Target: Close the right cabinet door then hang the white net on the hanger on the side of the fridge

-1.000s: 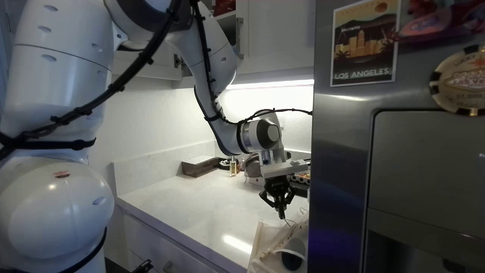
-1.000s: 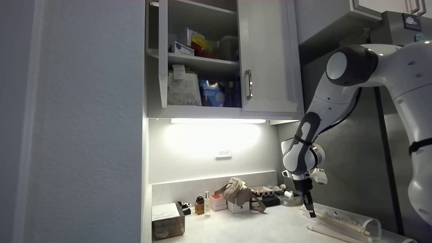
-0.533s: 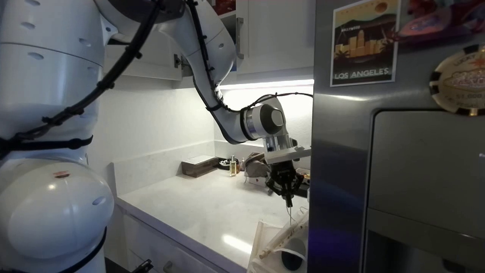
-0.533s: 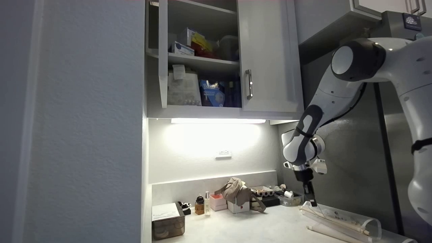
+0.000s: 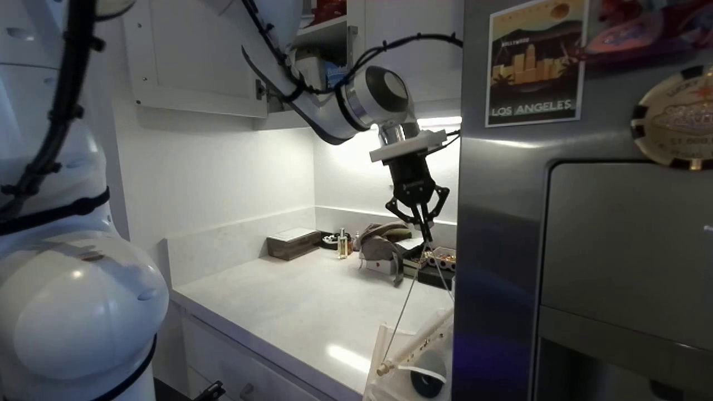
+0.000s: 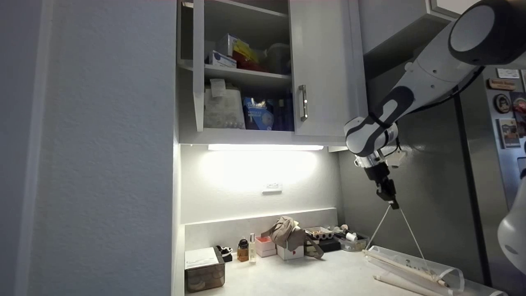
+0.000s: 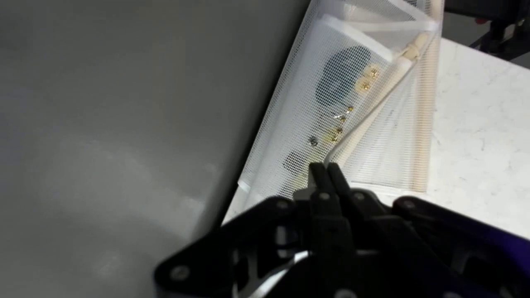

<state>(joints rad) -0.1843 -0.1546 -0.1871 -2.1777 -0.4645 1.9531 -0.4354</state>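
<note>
White net (image 7: pixel 327 111), one: just beside the fridge (image 5: pixel 590 234), below your gripper (image 7: pixel 325 167), its rod (image 5: pixel 412 346) running roughly along the fridge's side, its cord (image 7: pixel 364 118) pinched taut in your pressed-together jaws, so your coming lift probably wants to rise straight, parallel to that side.

White desk (image 6: pixel 312 277) bearing, left to right in an exterior view: brown box (image 6: pixel 208 277), amber bottle (image 6: pixel 243 252), slim bottle (image 6: pixel 252 253), pink box (image 6: pixel 266 248), white box (image 6: pixel 287 253), black box (image 6: pixel 330 246), clear tray (image 6: pixel 356 246) and white net (image 7: pixel 319 124).
</note>
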